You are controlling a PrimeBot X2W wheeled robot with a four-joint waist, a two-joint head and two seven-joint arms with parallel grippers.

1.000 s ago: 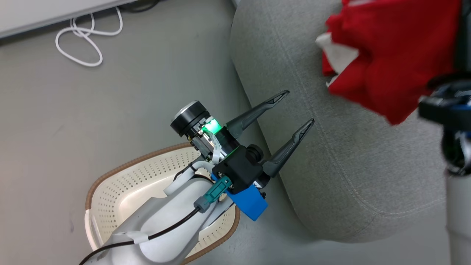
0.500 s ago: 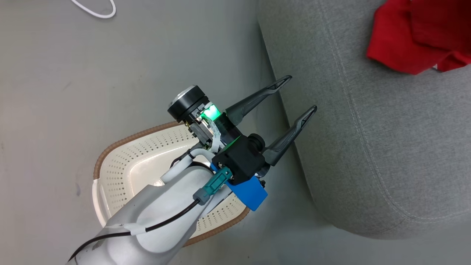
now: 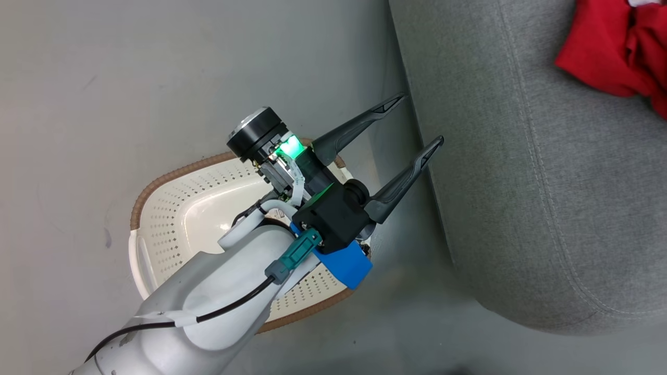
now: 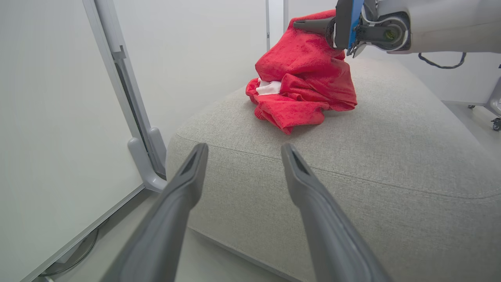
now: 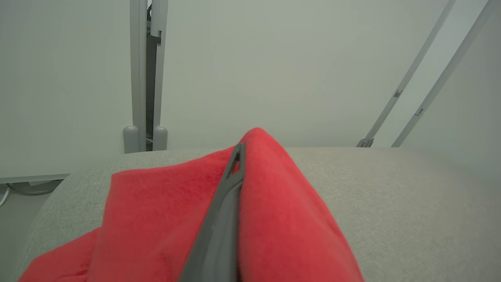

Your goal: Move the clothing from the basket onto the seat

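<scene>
Grey smooth floor (image 3: 130,78); pale wall panels (image 4: 58,117) on grey posts (image 4: 145,156) behind the seat.

1. Basket (image 3: 167,219): cream plastic with perforated walls and a brown woven-look rim. Stands on the floor just beside the seat's rounded edge, partly hidden by the left forearm (image 3: 219,297).
2. Seat (image 3: 521,182): large cushion in light grey fabric, with a stitched seam running near its edge.
3. Clothing (image 4: 305,86): soft bright red fabric with a small patch of white showing. Lies bunched on top of the seat, well apart from the basket. Its upper part is drawn up into a peak at the right gripper.
4. Left gripper (image 3: 423,116): two dark fingers spread wide apart. Hangs above the basket's far rim and the strip of floor beside the seat, fingertips pointing toward the seat edge.
5. Right gripper (image 5: 238,156): fingers pressed together, clamped on a fold of the clothing, which drapes down either side of them over the seat.
</scene>
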